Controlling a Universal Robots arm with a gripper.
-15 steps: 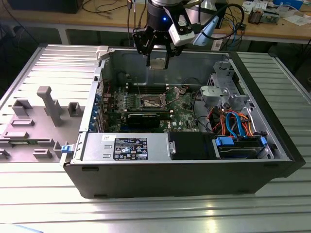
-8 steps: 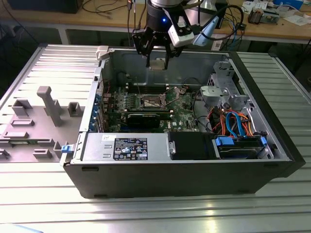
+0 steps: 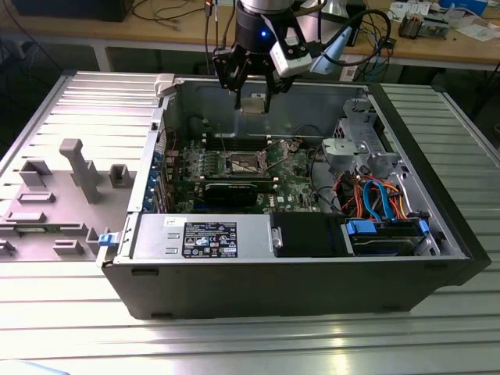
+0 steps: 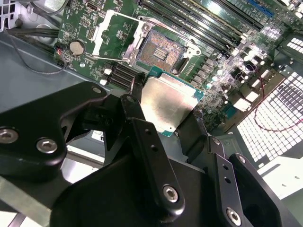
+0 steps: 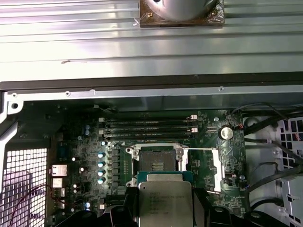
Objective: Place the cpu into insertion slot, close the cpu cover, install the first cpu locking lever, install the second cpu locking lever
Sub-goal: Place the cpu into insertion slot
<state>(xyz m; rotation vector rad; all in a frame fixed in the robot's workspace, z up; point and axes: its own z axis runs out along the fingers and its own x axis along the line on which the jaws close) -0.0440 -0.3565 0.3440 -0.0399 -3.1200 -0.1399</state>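
Clearance first: gripper [image 3: 254,100] hanging high over the open computer case [image 3: 273,281], about level with the top edge of the far wall in the exterior view, touching nothing of the case. Open air on every side of it. Nearest obstacles: that far wall, and the grey drive cage [image 3: 355,144] toward the case's far corner on the exterior view's right. Case set on the ribbed metal desk [image 3: 70,328], with a grey moulded fixture [image 3: 74,176] beside it on the exterior view's left.

Black fingers [image 4: 147,142] clenched on the cpu [image 4: 166,106], one finger on each of two opposite edges (the other two edges free). Flat square chip, silvery-grey metal top, thin green border at its rim, held well above the green board [image 4: 94,23] and apart from everything on it.

Below, the insertion slot [image 4: 160,51] near the middle of the board: bare, dark pin field exposed inside a silver rim. Beside it the cpu cover [image 4: 111,33], swung open on its hinge to one side of the slot, window cut-out plain to see. Long memory slots [image 5: 149,125] between the slot and the far wall of the case.
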